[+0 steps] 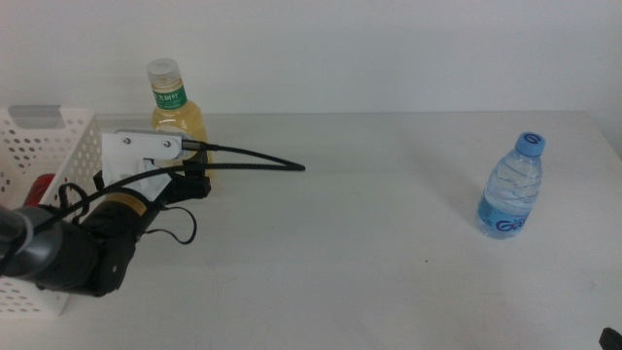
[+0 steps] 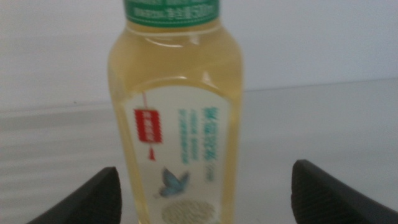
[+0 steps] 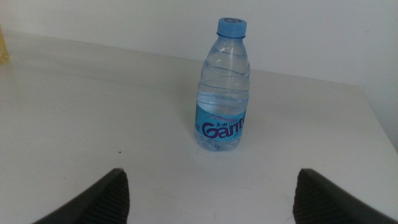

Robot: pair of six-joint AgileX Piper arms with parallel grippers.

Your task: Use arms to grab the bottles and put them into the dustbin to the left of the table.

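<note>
So the left gripper (image 2: 202,193) is still moving in toward the tea bottle (image 1: 179,115), which stands upright at the far left part of the table (image 1: 389,243), just beside the white basket (image 1: 44,146). In the left wrist view the jaws are spread wide with the yellow bottle (image 2: 180,124) sitting between them, closer to one jaw than the other, and neither jaw touches it as far as I can see. You can read the white label with a red tag and a little butterfly, plus the green band up by the neck. From the middle view the arm's white housing and its black cable cover the lower half of the bottle.

There's something red (image 1: 39,188) poking out inside the basket, mostly hidden by the arm, so I can't say what it is.

The water bottle (image 1: 511,187) stands upright way over on the right side of the table, well apart from everything else. The right gripper (image 3: 208,196) faces it from a little way back, jaws wide open and holding nothing, with the blue-capped bottle (image 3: 222,93) roughly centred between them in its wrist view.
</note>
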